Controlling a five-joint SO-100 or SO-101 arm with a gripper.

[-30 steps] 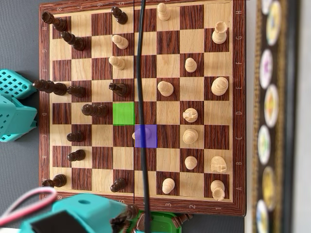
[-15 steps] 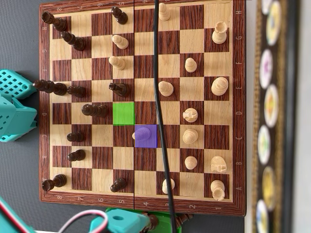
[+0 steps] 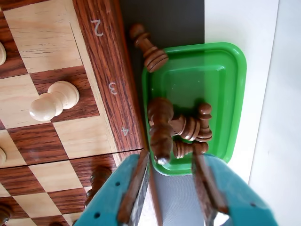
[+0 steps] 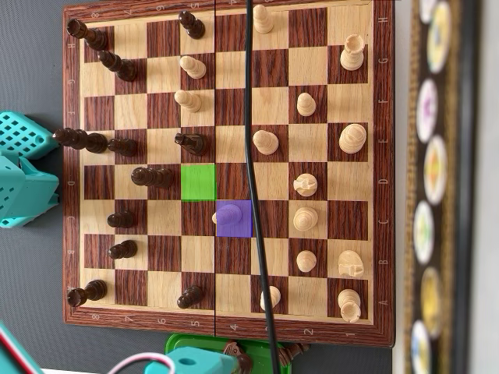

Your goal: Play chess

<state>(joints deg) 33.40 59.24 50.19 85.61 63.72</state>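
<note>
Green tray (image 3: 225, 70) sits just off the board's (image 3: 101, 70) edge, holding several dark pieces (image 3: 188, 129); another dark pawn (image 3: 148, 47) lies against its rim. In the wrist view the gripper (image 3: 171, 165) hangs over the tray with its jaws apart and a dark piece between them. A pale pawn (image 3: 51, 101) stands near the numbered border.

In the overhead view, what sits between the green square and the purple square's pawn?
Nothing: the green square and purple square touch corner to corner, overhead view.
</note>
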